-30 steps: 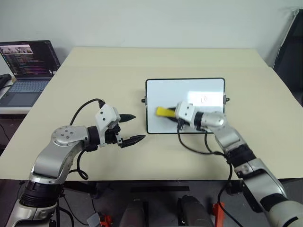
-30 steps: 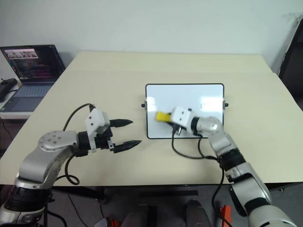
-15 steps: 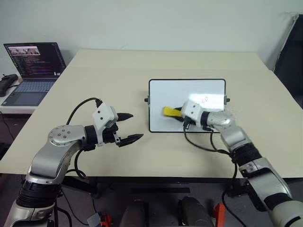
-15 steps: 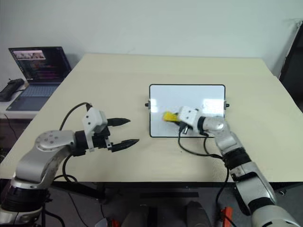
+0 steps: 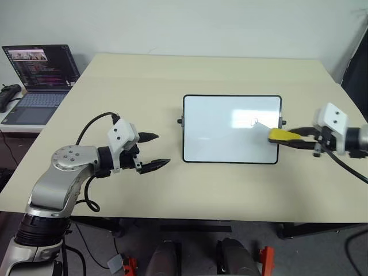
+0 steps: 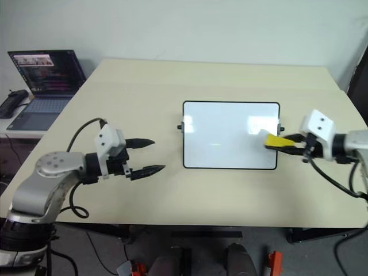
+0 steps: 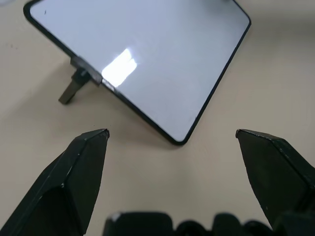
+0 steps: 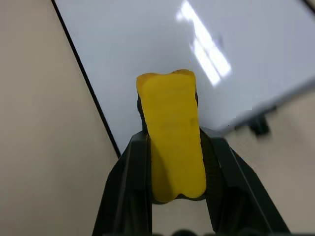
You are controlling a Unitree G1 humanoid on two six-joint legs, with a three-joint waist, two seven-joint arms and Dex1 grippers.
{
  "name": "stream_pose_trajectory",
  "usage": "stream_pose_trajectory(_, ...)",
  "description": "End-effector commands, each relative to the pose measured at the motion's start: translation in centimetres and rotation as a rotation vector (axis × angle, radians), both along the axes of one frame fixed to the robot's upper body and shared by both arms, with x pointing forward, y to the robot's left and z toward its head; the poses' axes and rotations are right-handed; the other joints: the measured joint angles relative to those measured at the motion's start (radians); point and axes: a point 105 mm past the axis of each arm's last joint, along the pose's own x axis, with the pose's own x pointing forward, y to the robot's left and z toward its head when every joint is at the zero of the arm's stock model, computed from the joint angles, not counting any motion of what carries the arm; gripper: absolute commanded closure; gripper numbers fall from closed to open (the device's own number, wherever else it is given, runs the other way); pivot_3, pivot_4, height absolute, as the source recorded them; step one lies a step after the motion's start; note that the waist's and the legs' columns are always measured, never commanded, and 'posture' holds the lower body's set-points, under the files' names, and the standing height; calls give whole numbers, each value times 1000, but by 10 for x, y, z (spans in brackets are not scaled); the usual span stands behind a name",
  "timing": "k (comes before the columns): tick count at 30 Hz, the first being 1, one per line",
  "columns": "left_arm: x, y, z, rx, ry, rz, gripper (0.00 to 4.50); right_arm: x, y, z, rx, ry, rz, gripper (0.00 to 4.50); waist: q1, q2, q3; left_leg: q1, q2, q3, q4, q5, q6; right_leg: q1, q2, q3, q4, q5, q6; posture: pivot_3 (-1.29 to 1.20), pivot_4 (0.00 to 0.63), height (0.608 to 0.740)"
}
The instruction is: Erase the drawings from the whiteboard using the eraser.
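The right end effector clenches the light, soft-looking eraser by its rear at the board's three o'clock edge; the left end effector gapes empty.

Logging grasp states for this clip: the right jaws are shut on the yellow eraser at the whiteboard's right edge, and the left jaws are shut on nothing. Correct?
One error: the left gripper is open, its fingers spread wide apart, as the left wrist view shows. The right gripper is indeed shut on the eraser at the whiteboard's right edge.
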Motion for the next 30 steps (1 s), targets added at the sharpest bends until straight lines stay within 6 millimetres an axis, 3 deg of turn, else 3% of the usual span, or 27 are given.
stream_pose_trajectory(1, 4, -6, 15, 8, -71, -34, 0, -3, -5, 31, -30, -115, 5, 3524, -7, 0, 0, 0, 0, 0, 0, 0, 0, 0, 0, 1, 1, 0, 0, 0, 150, 740)
stream_pose_trajectory(15, 8, 3, 24, 31, -108, -5, 0, -5, -30, 35, -102, -122, -56, 3524, -4, 0, 0, 0, 0, 0, 0, 0, 0, 0, 0, 0, 1, 0, 1, 0, 150, 740)
stream_pose_trajectory(30, 11, -1, 27, 22, -128, -1, 0, 14, -14, 50, -52, -236, -35, 3524, -4, 0, 0, 1, 0, 0, 0, 0, 0, 0, 0, 0, 1, 0, 0, 0, 150, 740)
